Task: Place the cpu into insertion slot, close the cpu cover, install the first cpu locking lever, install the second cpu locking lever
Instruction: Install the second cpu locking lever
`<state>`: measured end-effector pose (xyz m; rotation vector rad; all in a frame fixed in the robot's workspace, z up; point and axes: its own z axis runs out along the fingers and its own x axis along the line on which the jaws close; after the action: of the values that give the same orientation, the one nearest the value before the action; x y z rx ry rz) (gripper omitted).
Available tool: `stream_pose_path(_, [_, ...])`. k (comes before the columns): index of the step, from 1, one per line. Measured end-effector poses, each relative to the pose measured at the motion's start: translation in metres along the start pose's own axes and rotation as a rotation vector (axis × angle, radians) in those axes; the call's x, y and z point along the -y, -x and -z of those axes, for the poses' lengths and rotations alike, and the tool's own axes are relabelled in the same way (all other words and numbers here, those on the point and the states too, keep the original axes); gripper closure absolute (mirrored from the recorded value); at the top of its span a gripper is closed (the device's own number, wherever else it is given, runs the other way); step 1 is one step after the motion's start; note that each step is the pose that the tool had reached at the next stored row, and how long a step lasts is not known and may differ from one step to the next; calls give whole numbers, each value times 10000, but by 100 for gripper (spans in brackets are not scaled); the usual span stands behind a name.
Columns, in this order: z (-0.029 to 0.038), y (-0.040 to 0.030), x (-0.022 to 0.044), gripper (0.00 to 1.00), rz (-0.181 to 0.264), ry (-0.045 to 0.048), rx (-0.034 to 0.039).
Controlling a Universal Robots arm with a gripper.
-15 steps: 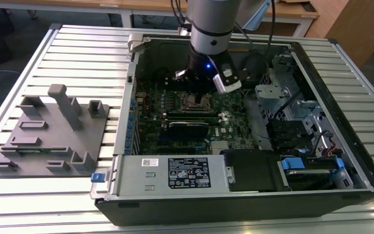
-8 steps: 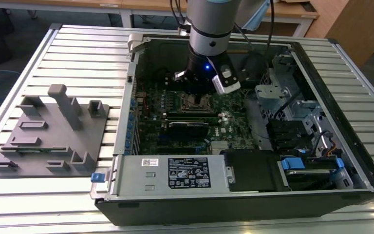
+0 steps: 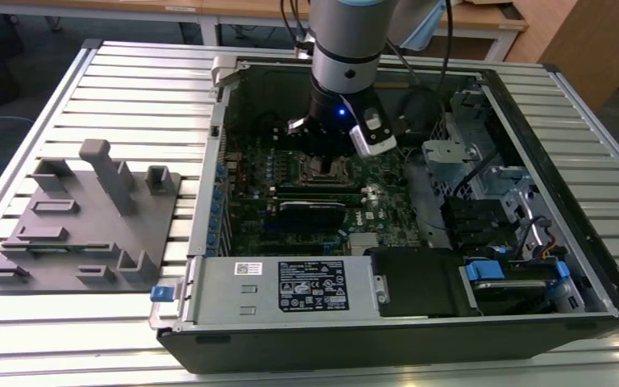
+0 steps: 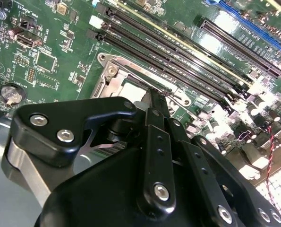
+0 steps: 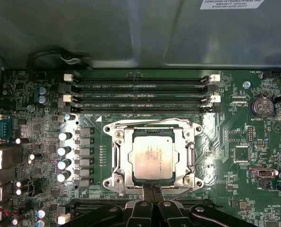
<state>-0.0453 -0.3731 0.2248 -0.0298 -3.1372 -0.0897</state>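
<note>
The robot arm (image 3: 344, 48) reaches down into an open computer case (image 3: 396, 322) that lies on a table of metal slats (image 3: 126, 97). The case walls stand up all around the green board (image 3: 288, 218), so the arm works in a boxed-in space. To the exterior view's right there are drive cages and cables close by. To the exterior view's left, outside the case, a grey holder block (image 3: 84, 218) sits well apart on the table.

The gripper (image 5: 152, 191) hangs just over one edge of the insertion slot (image 5: 116, 182). Its two black fingers (image 5: 155, 196) are pressed together, with no gap between the tips and nothing held in them.

In the first wrist view the cpu (image 5: 153, 158) lies flat in the slot, with its dull silver top showing. The cpu cover (image 5: 190, 156) lies down around it like a shiny frame. Long black memory slots (image 5: 140, 92) run just beside the far edge of the socket.

The second wrist view shows the finger tips (image 4: 154, 101) down by the socket rim (image 4: 109, 75), with the gripper's black body hiding much of the socket. A round coin battery (image 4: 12, 93) sits well off to one side.
</note>
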Motion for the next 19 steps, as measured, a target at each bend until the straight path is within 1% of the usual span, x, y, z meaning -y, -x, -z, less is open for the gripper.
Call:
stream_pose_path(4, [2, 1, 30, 90, 0, -1, -1])
stream_pose_path(7, [3, 1, 39, 90, -1, -1, 0])
stream_pose_path(13, [10, 1, 41, 90, -1, 2, 0])
stream_pose_path(19, [33, 1, 39, 90, -1, 2, 0])
